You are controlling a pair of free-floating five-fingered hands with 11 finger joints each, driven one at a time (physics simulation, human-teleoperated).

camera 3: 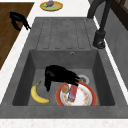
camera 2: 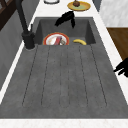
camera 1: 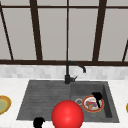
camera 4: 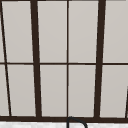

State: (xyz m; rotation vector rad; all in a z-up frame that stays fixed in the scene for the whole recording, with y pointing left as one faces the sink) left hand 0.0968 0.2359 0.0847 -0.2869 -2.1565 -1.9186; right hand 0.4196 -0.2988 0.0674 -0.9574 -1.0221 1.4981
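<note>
I've got my right hand (camera 3: 58, 75) down in the sink basin (camera 3: 37, 62), hovering just over the near-right part of the red-rimmed plate (camera 3: 82, 96), and from the right side view its fingers hang down curled but loose, closed round nothing that I can see; whether a fingertip brushes the plate rim I cannot tell. The plate lies flat on the basin floor beside the drain (camera 3: 83, 79), carrying a small reddish packet (camera 3: 73, 92) and a roundish scrap (camera 3: 65, 88), which is why I'm coming at it from above and to the side, not straight over the food. A banana (camera 3: 38, 95) lies on the basin floor to the other side of the hand, apart from the plate. My left hand (camera 1: 38, 122) hangs parked at the front edge of the counter, off the drainboard (camera 2: 65, 75), fingers curled, holding nothing. In the front view a big red ball (camera 1: 67, 114) sits low in front of the sink, masking part of the basin. The black tap (camera 1: 70, 72) stands behind the sink, spout toward the basin. A yellow plate (camera 3: 51, 5) with something dark on it rests on the counter beyond the drainboard, and the window (camera 4: 67, 60) is behind everything.
</note>
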